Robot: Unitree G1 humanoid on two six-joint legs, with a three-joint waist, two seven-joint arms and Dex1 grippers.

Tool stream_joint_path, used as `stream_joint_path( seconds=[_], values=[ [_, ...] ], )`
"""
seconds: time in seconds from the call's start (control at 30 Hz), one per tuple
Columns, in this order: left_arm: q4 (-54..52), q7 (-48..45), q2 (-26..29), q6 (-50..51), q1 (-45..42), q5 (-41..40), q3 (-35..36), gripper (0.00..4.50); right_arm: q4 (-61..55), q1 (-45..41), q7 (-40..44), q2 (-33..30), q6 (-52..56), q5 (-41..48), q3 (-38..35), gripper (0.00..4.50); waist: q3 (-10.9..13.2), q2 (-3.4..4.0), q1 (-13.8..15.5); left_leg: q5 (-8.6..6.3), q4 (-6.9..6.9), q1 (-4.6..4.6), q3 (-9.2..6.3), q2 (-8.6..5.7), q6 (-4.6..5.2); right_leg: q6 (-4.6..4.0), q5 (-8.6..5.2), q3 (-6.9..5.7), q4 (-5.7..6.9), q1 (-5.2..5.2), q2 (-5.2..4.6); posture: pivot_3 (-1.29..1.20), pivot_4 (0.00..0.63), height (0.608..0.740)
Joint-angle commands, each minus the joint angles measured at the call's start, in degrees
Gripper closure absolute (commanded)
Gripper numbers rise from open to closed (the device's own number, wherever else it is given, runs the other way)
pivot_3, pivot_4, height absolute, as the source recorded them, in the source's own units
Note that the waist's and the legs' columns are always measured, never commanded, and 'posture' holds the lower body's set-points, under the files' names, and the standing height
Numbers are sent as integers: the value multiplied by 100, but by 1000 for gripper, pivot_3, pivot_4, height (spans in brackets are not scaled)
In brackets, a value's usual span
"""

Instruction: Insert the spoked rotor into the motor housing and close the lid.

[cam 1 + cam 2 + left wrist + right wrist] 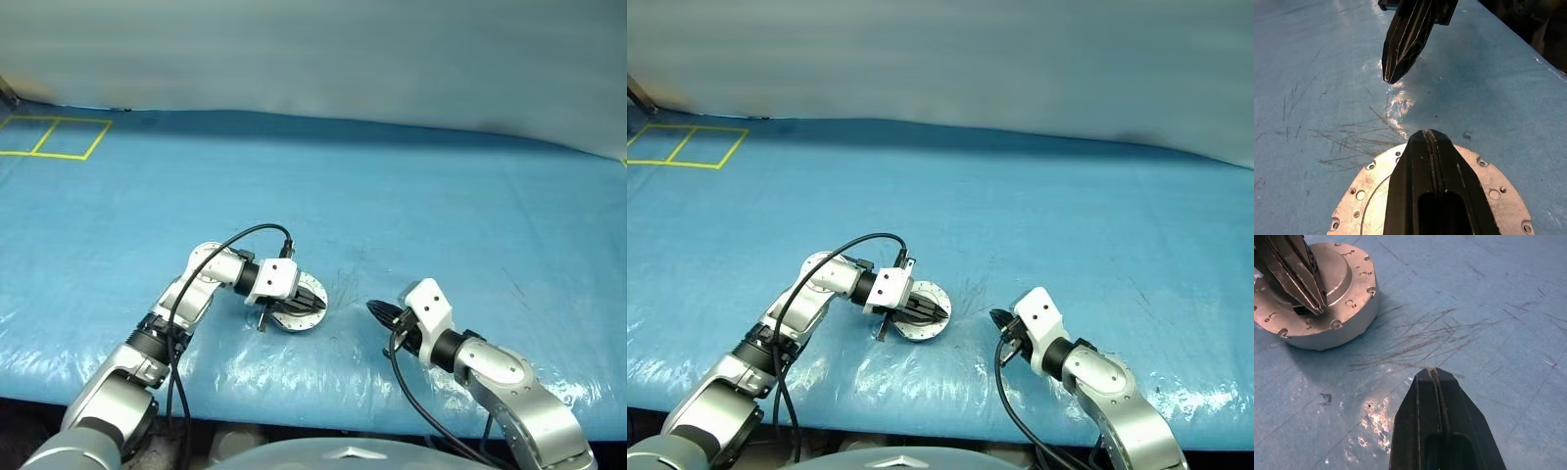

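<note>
- Head views: the motor housing [298, 303] is seen lying flat on the blue table cover [392, 196], its lid [919, 311] down over it. The left gripper [312, 300] is shut, empty, and poised over the lid. The right gripper [380, 312] is shut, holds nothing, and sits well apart to the right.
- Left wrist view: closed fingers [1437, 191] overlie the lid's flange; no long axis is presented by the round part.
- Right wrist view: the housing's flat face is directed upward. The left arm is judged nearer.
</note>
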Motion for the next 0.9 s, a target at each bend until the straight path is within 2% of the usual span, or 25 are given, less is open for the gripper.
stream_joint_path(
  seconds=[0.03, 0.1, 0.23, 0.43, 0.6, 0.9],
  values=[
    [-490, 191, 14, 578, 155, -512, 425, 4484, -137, -207, -49, 143, -227, 123, -152, 4500, 3, -1, -11, 0, 0, -1, -1, 0, 0, 1, 0, 0, 0, -2, 0, 0, 150, 740],
    [-881, 324, 65, 889, 293, -850, 710, 4484, -197, -315, 38, 147, -189, 218, -127, 4500, 6, -3, -11, 0, 0, -4, -1, 0, 0, 1, 1, -1, 0, -4, 0, 0, 150, 740],
    [-1548, 525, 255, 1502, 740, -1432, 1174, 4500, -199, -571, 210, 201, -188, 419, 32, 3658, 7, -2, -19, -1, -3, -6, -3, 1, 0, 0, 1, -1, -1, -5, 0, 0, 150, 740],
    [-2142, 1036, 733, 1976, 1727, -1490, 1610, 4500, 184, -1284, 668, 85, -272, 275, 724, 1640, 12, 1, -75, -1, -9, -1, -3, 5, 0, -7, -4, -1, 0, -7, 3, 0, 150, 740],
    [-2487, 1449, 828, 2287, 2298, -1625, 1893, 4500, 603, -1781, 1012, 113, -306, 313, 1043, 21, 15, -3, -11, -1, -6, -4, -4, 4, 0, -10, -5, -4, -1, -7, -1, 0, 150, 740],
    [-2875, 2076, 777, 2319, 3016, -1714, 2300, 4500, 1513, -2565, 1474, 150, -546, -110, 1741, 21, 16, -2, -22, -1, -10, -4, -3, 4, 0, -12, -3, -4, 0, -12, 0, 0, 150, 740]
  ],
)
